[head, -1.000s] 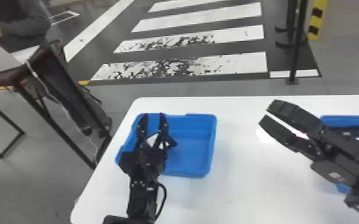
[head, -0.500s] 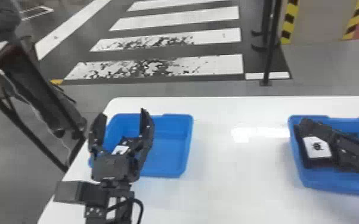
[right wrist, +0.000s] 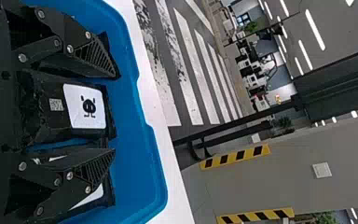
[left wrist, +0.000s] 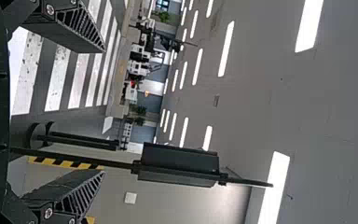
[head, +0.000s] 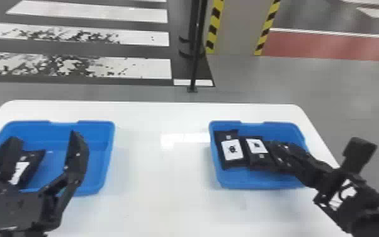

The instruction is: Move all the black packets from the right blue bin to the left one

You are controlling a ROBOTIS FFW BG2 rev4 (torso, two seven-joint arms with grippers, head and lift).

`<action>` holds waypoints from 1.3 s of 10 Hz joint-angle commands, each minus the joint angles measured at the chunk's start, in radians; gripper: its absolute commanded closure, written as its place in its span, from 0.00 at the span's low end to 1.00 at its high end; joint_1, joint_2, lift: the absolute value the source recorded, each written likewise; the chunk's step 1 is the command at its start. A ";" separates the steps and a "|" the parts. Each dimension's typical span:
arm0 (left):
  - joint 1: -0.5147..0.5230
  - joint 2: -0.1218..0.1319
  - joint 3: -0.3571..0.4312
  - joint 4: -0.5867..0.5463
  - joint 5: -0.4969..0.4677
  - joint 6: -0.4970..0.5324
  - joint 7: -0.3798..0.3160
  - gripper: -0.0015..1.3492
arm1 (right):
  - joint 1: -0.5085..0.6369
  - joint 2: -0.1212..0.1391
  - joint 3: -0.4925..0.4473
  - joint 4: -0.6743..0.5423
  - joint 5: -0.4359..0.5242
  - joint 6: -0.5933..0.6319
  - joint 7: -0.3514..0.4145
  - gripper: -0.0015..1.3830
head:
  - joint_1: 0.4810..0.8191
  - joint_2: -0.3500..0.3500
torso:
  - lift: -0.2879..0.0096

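My left gripper (head: pixel 44 138) is parked over the left blue bin (head: pixel 105 157), fingers wide apart; a black packet (head: pixel 34 160) with a white label lies in that bin, partly behind one finger. In the left wrist view the same gripper (left wrist: pixel 105 112) has nothing between its fingers. Down in the right blue bin (head: pixel 226 182) is my right gripper (head: pixel 288 154), beside two labelled packets (head: pixel 231 151) on the bin's left side. The right wrist view shows this gripper (right wrist: pixel 115 113) open, with a black packet (right wrist: pixel 65 107) between its fingers and more packets beneath them.
Both bins stand on a white table (head: pixel 163 176), with a wide stretch of tabletop between them. Beyond the table's far edge a thin black post (head: pixel 195 63) rises from the floor.
The head view has swung right. My right gripper, first above and left of the right bin, has gone down into it among the packets. The left gripper stays open by the left bin.
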 commanded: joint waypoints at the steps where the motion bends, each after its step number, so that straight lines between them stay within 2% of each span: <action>1: 0.001 -0.001 0.005 -0.002 0.000 0.008 -0.002 0.09 | -0.027 -0.002 0.037 0.018 0.010 -0.013 0.000 0.36 | 0.63 0.26 | 0.50; 3: 0.003 -0.001 0.006 -0.004 -0.004 0.018 -0.003 0.09 | -0.064 -0.005 0.103 0.018 0.028 0.006 -0.022 0.37 | 0.63 0.30 | 0.50; 5: 0.003 -0.001 0.010 -0.011 -0.004 0.030 -0.005 0.09 | -0.101 -0.005 0.159 -0.019 0.094 0.112 -0.066 0.37 | 0.63 0.34 | 0.50; 7: 0.003 -0.001 0.012 -0.011 -0.004 0.030 -0.006 0.09 | -0.128 -0.015 0.213 -0.051 0.092 0.266 -0.095 0.37 | 0.63 0.40 | 0.50; 13: 0.001 -0.001 0.014 -0.011 -0.004 0.028 -0.009 0.09 | -0.182 -0.019 0.280 0.011 0.068 0.308 -0.129 0.37 | 0.63 0.49 | 0.50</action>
